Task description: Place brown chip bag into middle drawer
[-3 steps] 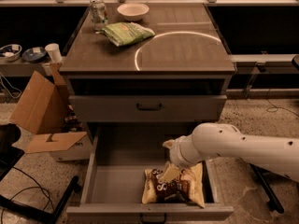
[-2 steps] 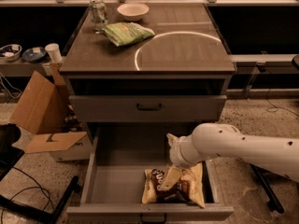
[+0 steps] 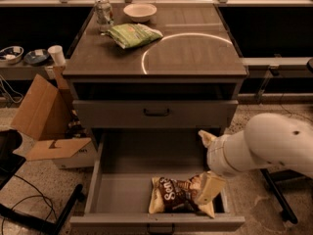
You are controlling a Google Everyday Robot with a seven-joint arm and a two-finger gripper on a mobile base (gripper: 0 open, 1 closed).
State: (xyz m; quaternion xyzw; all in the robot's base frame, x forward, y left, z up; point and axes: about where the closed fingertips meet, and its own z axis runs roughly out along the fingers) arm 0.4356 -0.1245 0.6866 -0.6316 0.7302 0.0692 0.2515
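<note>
The tool (image 3: 208, 163) hangs lower right, let go and spread wide; we see the brown chip bag (image 3: 173, 196) lying inside the middle drawer (image 3: 122, 192).

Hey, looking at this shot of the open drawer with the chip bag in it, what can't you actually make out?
Camera view only:
- Crinkly dark-brown chip bag: its right end is covered by the gripper, which hangs over the right side of the open grey metal middle drawer, jaws spread. Whether the lower jaw touches the bag cannot be told.
- The drawer's front handle: cut off by the bottom edge.
- White robot arm: runs out past the right edge.
</note>
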